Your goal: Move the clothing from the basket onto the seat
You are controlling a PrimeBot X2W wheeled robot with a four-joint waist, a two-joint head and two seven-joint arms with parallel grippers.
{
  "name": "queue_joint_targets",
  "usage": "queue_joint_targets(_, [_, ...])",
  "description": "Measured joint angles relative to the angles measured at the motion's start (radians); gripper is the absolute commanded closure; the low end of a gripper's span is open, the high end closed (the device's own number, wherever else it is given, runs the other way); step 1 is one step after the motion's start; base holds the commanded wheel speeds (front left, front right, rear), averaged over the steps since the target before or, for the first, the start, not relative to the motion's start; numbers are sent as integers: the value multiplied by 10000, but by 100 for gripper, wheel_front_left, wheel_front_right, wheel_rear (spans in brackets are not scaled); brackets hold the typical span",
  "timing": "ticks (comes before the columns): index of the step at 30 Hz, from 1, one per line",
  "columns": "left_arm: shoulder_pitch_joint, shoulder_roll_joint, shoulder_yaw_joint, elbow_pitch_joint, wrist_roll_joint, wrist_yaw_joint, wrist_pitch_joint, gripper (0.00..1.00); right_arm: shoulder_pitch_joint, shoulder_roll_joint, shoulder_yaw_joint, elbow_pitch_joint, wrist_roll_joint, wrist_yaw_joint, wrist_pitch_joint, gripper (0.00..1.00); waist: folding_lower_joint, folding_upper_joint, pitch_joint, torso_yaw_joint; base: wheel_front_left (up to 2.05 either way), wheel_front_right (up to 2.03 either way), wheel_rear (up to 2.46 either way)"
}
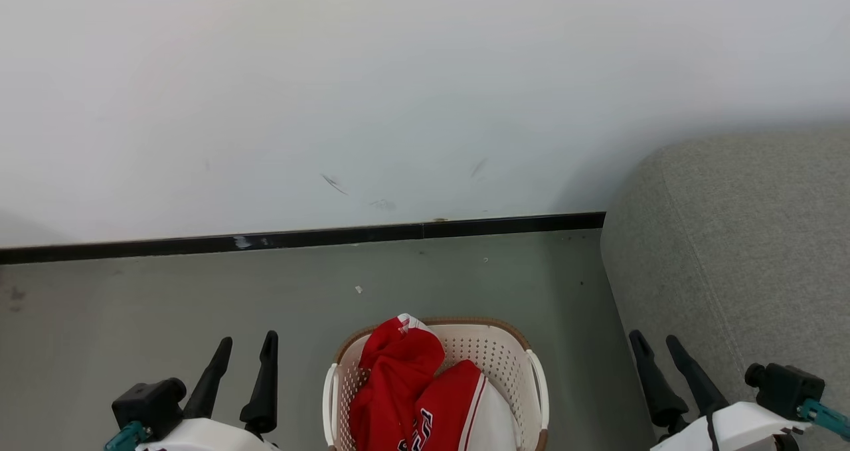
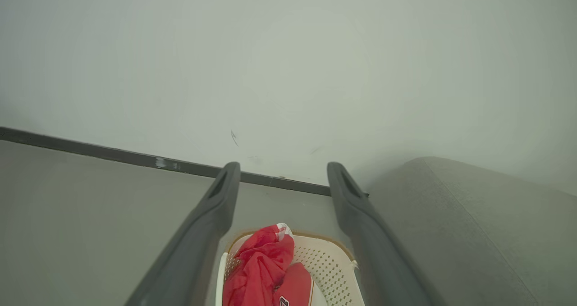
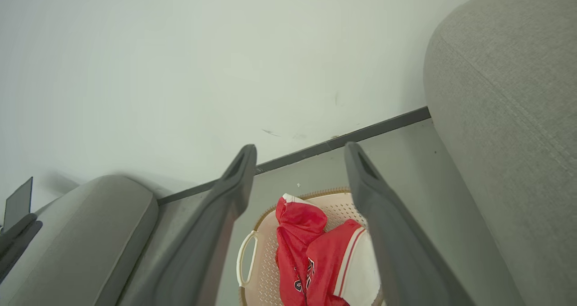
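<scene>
Looking down, I see the clothing, 2 red jerseys, heaped in the basket on the floor, with the seat near on its right. My left gripper and right gripper flank the basket, both empty with fingers spread apart.

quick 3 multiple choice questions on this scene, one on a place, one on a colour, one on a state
1. In the head view, the seat lies to which side of the basket? A) left B) right C) under it
2. The clothing is mostly: A) blue B) green C) red
3. The left gripper and right gripper are: A) open, holding nothing B) shut on the clothing C) shut on the basket's rim
1 B, the seat rises at the right edge; 2 C, red fabric with white panels; 3 A, each pair of fingers stands apart, nothing between.
</scene>
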Motion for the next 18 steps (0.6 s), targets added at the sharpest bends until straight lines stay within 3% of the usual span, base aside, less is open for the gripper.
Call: queue_joint_targets(18, [206, 21, -571, -157, 2754, 600, -694, 0, 211, 221, -71, -270, -3407, 4, -426, 0, -5, 0, 4, -20, 0, 0, 0])
